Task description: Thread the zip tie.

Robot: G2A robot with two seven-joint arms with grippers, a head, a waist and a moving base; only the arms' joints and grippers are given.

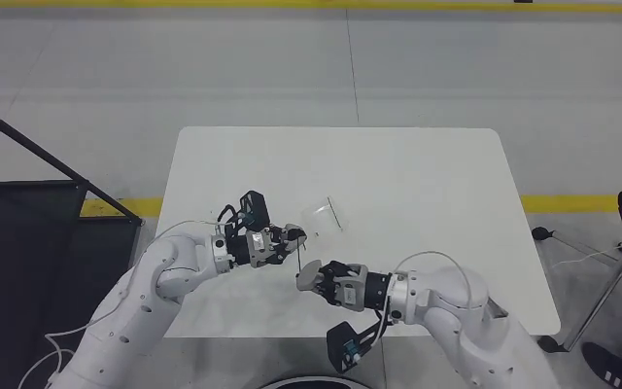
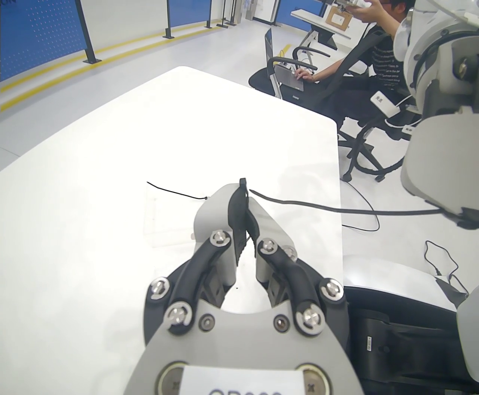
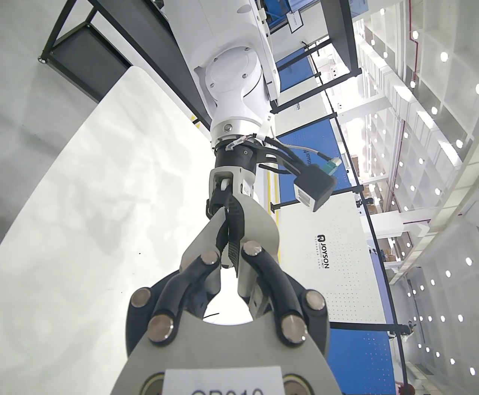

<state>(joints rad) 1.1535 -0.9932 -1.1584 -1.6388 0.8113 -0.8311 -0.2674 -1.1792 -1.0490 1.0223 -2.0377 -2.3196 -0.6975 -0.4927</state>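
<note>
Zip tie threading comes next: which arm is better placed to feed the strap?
Right, probably: the right claw appears to hold the black plastic zip tie strap, whose free tip lies just beside the shut left claw.

Left pincer [image 1: 294, 235], right pincer [image 1: 305, 275], both clamped.

This is a robotics lab set up in a large industrial hall. A plain white counter [image 1: 418, 175] stands on a smooth grey floor [image 1: 292, 58] marked with yellow lines [image 1: 573, 202], and blue partition panels [image 2: 37, 33] on black feet stand around it. Rows of round ceiling lights [image 3: 434, 110] run high overhead above a white perforated panel [image 3: 336, 269], and near the counter there is a work spot with an office chair [image 2: 348, 71], a laptop [image 2: 290, 76] and a desk [image 2: 318, 24] farther back.
</note>
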